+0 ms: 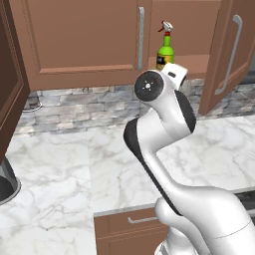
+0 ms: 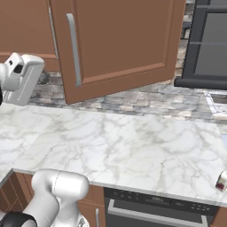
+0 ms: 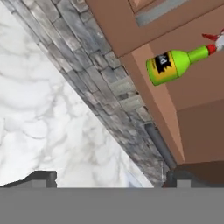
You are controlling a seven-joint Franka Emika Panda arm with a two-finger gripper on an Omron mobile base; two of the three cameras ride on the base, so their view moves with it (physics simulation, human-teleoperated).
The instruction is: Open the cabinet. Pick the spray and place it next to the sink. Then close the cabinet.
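Hand view is showing the green spray bottle standing on the open cabinet's shelf, near the shelf's front edge, well apart from the gripper, whose two finger tips are sitting spread wide with nothing between them. Left base view is showing the same spray bottle inside the cabinet, just right of the shut door's silver bar handle, with the swung-out door further right of the bottle and the arm's wrist just below the bottle.

Step in hand, as I judge it: reaching for the spray. To do it well the hand is needing to rise to the bottle's level, stay level with the shelf and come straight in through the gap left of the open door. Jaws should be straddling the green body below the neck, not the trigger nozzle. Risk is nudging the bottle back or tipping it, since it is tall and narrow.
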